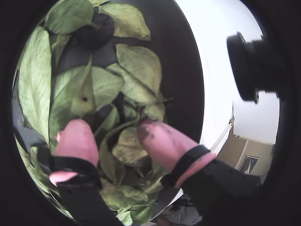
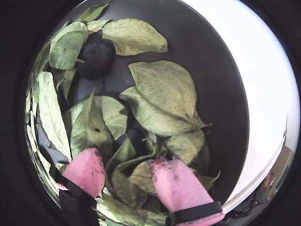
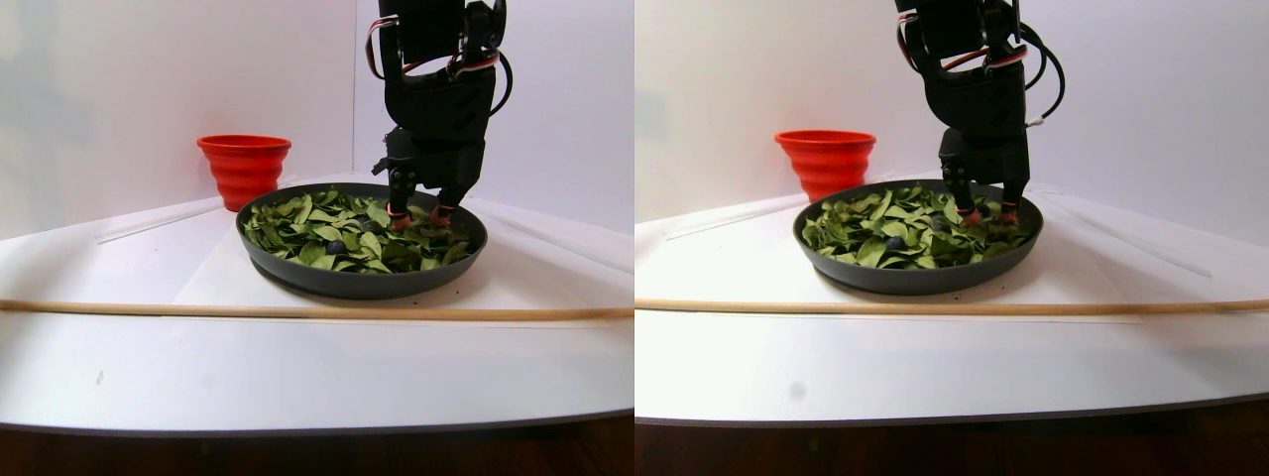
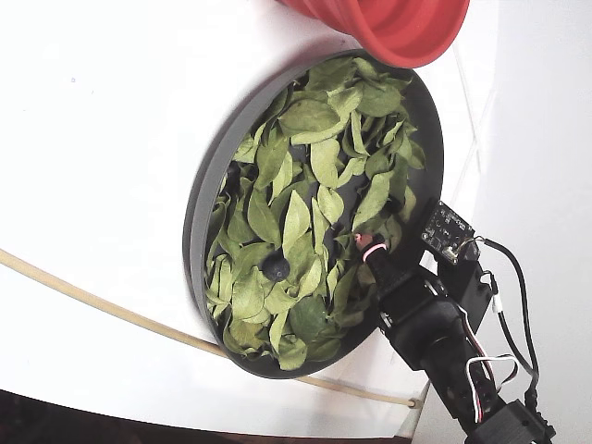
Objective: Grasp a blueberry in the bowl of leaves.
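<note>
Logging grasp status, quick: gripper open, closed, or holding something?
Gripper: open, holding nothing; pink fingertips rest among the leaves, blueberry ungrasped.

The gripper (image 3: 416, 217) hangs with its pink fingertips (image 3: 400, 222) spread down among the leaves (image 3: 307, 220) in the bowl (image 3: 327, 280); a blueberry (image 3: 336, 246) lies left of it; a red ribbed container (image 3: 243, 169) stands farther left behind.

You see a wide, shallow dark grey bowl (image 4: 205, 196) heaped with loose oval green leaves (image 4: 298, 222); round dark blueberries lie among them.
</note>
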Robot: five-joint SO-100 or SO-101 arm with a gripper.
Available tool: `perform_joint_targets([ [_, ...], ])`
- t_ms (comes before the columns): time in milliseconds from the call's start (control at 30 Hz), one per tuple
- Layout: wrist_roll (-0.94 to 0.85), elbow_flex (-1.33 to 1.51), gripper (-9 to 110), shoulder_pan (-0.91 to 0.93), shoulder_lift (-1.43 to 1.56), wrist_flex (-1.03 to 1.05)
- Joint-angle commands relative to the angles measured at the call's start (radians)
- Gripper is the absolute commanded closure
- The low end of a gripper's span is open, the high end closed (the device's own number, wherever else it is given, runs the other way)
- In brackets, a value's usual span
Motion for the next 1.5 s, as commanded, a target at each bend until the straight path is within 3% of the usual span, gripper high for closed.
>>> perform_joint_targets([
  [0, -0.034, -0.028, 82, 0.014, 0.025, -0.003],
  [1467, 0.015, -0.123, 82, -0.002, 0.132, 0.115],
])
